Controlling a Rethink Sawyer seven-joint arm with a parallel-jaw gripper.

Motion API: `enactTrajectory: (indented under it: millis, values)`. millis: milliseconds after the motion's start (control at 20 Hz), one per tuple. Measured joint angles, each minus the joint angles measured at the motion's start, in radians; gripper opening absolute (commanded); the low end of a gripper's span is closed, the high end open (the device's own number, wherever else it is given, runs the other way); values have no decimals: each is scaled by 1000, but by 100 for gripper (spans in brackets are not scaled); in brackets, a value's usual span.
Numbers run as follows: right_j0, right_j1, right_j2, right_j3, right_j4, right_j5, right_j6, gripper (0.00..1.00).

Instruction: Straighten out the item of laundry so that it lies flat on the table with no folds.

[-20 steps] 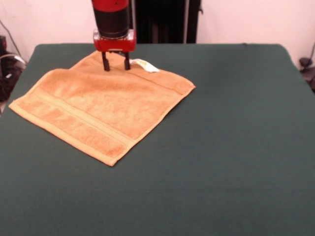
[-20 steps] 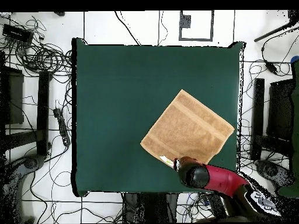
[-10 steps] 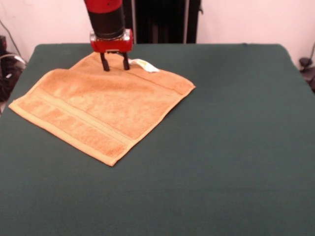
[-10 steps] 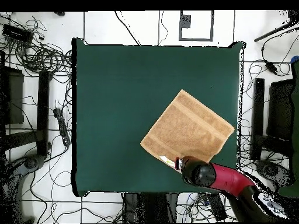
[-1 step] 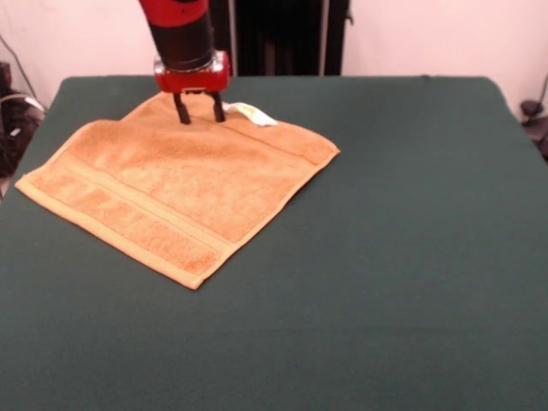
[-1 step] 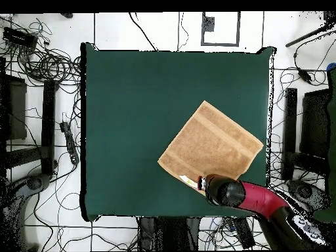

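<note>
The item of laundry [image 5: 175, 184] is an orange-tan towel spread flat on the dark green table [image 5: 385, 257], turned like a diamond, with a border band near its front-left edge and a small white tag [image 5: 253, 114] at its far corner. In the overhead view the towel [image 6: 210, 146] lies toward the table's [image 6: 131, 118] right side. My gripper [image 5: 198, 114] hangs just above the towel's far corner, beside the tag, open, its two dark fingers apart with nothing between them. From overhead the red and black arm [image 6: 246, 197] hides the gripper's fingers.
Cables and stands lie on the floor around the table [image 6: 46, 65] in the overhead view. A dark stand [image 5: 282, 34] rises behind the table's far edge. The towel's left corner reaches close to the table's left edge in the front view.
The arm has shifted slightly left and tilted in the front view; the gripper's fingers stay at about the same spot over the towel's far corner. The towel has not moved.
</note>
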Motion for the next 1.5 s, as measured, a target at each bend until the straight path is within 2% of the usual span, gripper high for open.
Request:
enactTrajectory:
  millis: [500,900,1350,1500]
  values:
    - [-43,11,42,-26,17,87,0,100]
    - [-30,11,34,-31,22,94,0,100]
    - [16,4,-8,-17,21,34,0,100]
    - [42,-2,-38,5,20,-35,0,100]
